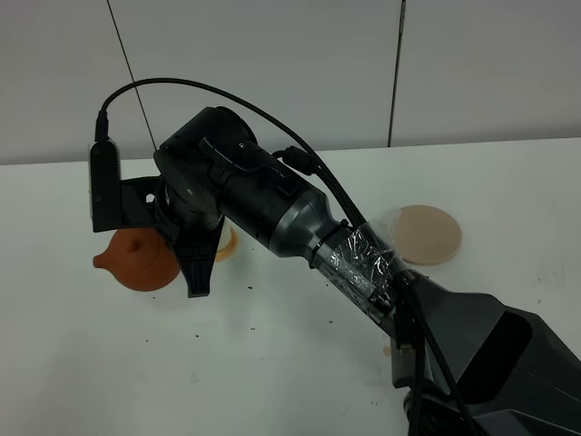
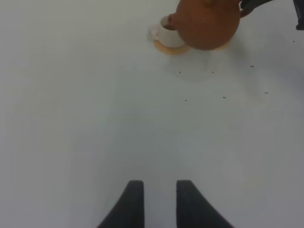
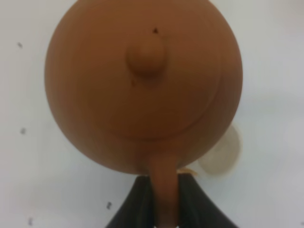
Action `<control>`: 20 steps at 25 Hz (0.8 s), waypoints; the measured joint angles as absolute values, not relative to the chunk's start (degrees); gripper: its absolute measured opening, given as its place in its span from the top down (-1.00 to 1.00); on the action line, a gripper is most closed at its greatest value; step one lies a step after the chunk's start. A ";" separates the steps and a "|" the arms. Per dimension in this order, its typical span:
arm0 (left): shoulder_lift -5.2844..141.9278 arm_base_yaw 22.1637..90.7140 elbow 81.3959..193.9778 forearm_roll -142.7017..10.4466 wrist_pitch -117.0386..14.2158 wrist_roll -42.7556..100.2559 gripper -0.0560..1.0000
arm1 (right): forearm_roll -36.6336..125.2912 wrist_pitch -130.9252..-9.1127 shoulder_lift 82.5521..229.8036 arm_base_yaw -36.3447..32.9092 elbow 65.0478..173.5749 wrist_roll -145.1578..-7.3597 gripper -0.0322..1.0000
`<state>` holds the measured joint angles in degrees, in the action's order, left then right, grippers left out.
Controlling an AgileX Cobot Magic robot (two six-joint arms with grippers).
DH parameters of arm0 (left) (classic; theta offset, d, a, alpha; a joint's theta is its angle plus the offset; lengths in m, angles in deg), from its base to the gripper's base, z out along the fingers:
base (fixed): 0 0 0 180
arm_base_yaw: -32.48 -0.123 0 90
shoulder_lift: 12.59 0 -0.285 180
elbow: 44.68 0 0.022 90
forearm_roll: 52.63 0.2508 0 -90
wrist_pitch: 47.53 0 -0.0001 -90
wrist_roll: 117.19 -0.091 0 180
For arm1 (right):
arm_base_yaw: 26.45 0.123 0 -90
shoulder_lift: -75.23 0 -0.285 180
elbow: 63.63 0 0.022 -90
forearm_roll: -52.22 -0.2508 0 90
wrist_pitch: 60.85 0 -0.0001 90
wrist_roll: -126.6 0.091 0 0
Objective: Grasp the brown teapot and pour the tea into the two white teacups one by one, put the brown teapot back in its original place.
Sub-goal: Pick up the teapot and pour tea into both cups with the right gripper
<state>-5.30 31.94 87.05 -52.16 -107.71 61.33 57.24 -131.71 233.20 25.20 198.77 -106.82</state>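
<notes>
The white surface (image 1: 300, 363) fills all three views. The right arm (image 1: 272, 204) is the biggest thing on it, reaching from the right side of the high view across the middle to the left. Its right fingers (image 3: 135, 209) are clamped tight on the straight handle of the brown teapot (image 1: 136, 261), which passes straight between them in the right wrist view. The teapot hangs clear of the surface at the left of the high view, its spout pointing left and its lid knob (image 3: 147, 54) in place. The pale beige saucer (image 1: 427, 234) lies bare well off to the right, far from the teapot. The left fingers (image 2: 135, 204) are parted by a narrow gap, with nothing between them and only bare surface below; they are well apart from the teapot. In the left wrist view one white teacup (image 2: 163, 32) stands on an orange coaster (image 2: 170, 47), directly under the teapot's spout, its little handle turned away from the pot. In the high view a sliver of the second teacup (image 1: 223, 238) shows just behind the right fingers, on the handle side of the pot. Small dark specks (image 2: 223, 98) are scattered on the surface near the cups
</notes>
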 joint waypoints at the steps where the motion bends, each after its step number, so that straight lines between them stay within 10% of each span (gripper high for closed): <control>1: -5.30 31.94 87.05 -52.16 -107.71 61.33 0.44 | 56.42 -131.71 233.20 25.20 198.77 -106.82 0.75; 20: -5.30 31.94 87.05 -52.16 -107.71 61.33 0.44 | 53.21 -131.66 233.36 22.94 194.61 -95.88 0.75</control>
<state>-5.30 31.94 87.05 -52.16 -107.71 61.33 53.21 -131.66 233.36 22.94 194.61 -95.88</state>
